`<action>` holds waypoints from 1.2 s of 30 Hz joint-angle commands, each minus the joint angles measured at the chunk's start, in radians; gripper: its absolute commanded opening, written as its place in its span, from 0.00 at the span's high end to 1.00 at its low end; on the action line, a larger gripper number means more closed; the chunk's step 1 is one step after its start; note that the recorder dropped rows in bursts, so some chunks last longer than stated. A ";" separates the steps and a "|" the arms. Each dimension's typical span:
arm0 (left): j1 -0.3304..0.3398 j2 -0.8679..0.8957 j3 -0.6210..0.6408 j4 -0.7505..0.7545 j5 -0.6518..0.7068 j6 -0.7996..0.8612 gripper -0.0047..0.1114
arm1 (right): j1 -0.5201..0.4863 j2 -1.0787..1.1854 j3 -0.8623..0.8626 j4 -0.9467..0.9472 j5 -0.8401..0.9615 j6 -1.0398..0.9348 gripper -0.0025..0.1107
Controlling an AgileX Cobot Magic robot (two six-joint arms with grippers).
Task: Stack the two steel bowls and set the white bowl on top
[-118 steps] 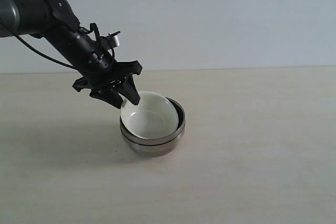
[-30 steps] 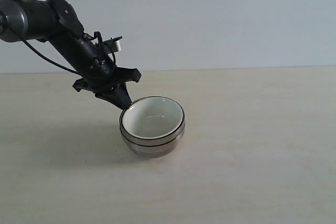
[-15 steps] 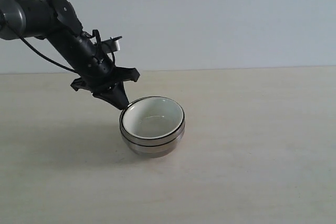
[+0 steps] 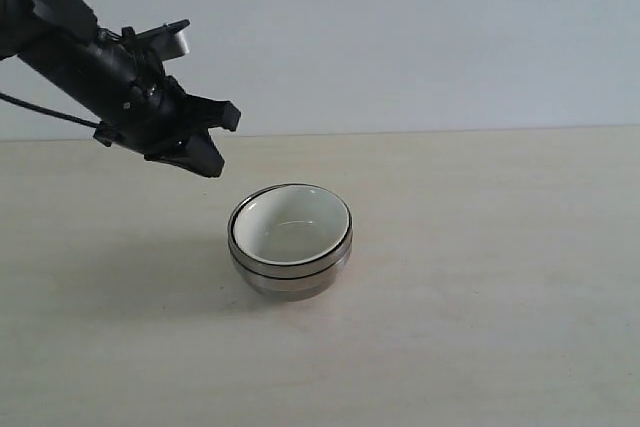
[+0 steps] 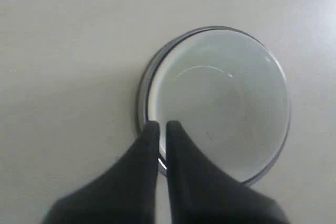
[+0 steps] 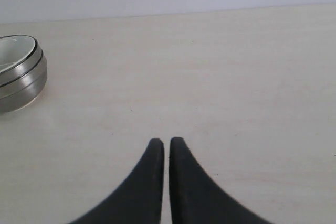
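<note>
The white bowl (image 4: 291,227) sits nested inside the two stacked steel bowls (image 4: 290,272) at the table's middle. From above, the white bowl (image 5: 220,103) fills the steel rim (image 5: 143,90). My left gripper (image 4: 208,164) hangs in the air up and left of the stack, shut and holding nothing; its tips (image 5: 162,125) appear over the stack's rim without touching it. My right gripper (image 6: 166,141) is shut and empty above bare table, well away from the stack (image 6: 20,74). The right arm is out of the exterior view.
The pale wooden table (image 4: 480,277) spreads around the stack. A plain light wall (image 4: 420,37) stands behind it.
The left gripper let go of the white bowl, which settled level in the steel bowls. Since then it has lifted up and to the left, away from the rim.
</note>
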 commanded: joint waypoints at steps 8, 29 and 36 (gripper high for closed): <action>-0.014 -0.513 0.689 -1.233 -0.149 1.124 0.93 | -0.007 0.002 0.000 -0.008 -0.011 -0.001 0.98; -0.014 -0.739 1.107 -1.233 0.172 1.177 0.93 | -0.007 0.002 0.000 -0.008 -0.011 -0.001 0.98; -0.012 -0.739 1.107 -1.233 0.175 1.185 0.93 | -0.007 0.002 0.000 -0.008 -0.011 -0.001 0.98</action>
